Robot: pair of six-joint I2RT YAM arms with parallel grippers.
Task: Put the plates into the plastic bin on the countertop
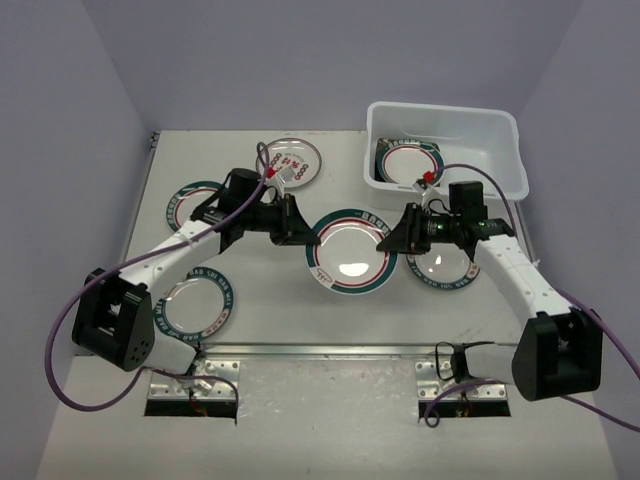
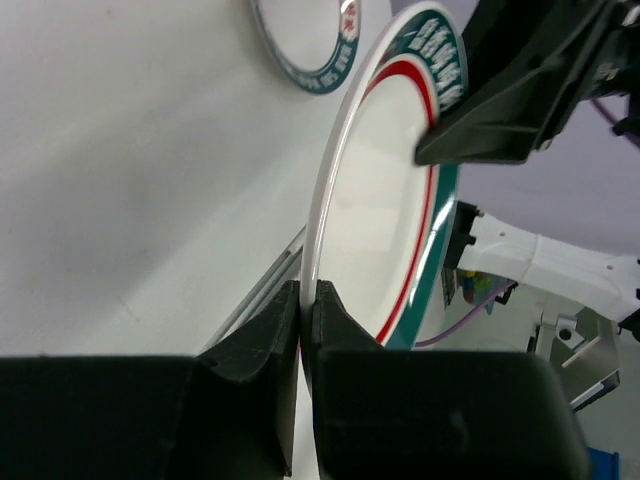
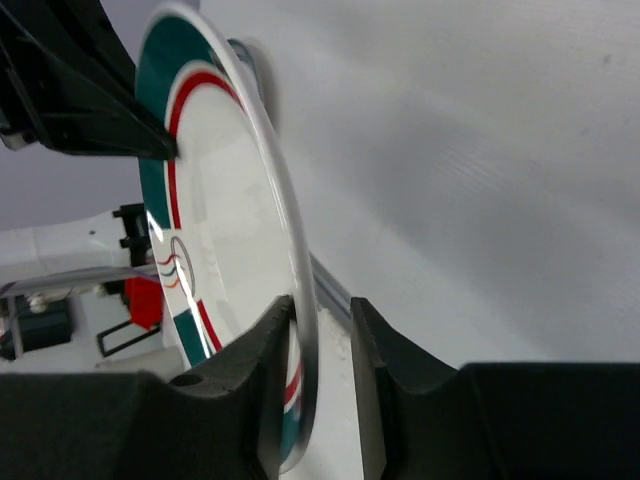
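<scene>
A round white plate with a teal and red rim (image 1: pixel 350 252) is held above the middle of the countertop (image 1: pixel 270 300), between both arms. My left gripper (image 1: pixel 305 228) is shut on its left rim; in the left wrist view (image 2: pixel 307 295) the jaws pinch the plate's edge (image 2: pixel 385 190). My right gripper (image 1: pixel 395 235) straddles the right rim; in the right wrist view (image 3: pixel 320 315) the plate's edge (image 3: pixel 220 220) lies against one finger, with a gap to the other. The white plastic bin (image 1: pixel 440 107) stands at the back right with one teal-rimmed plate (image 1: pixel 405 165) inside.
A red-patterned plate (image 1: pixel 290 163) lies at the back centre. Teal-rimmed plates (image 1: pixel 440 268) lie at the left (image 1: pixel 185 205), at the near left (image 1: pixel 195 305) and under the right arm. A metal rail (image 1: pixel 320 350) runs along the near edge.
</scene>
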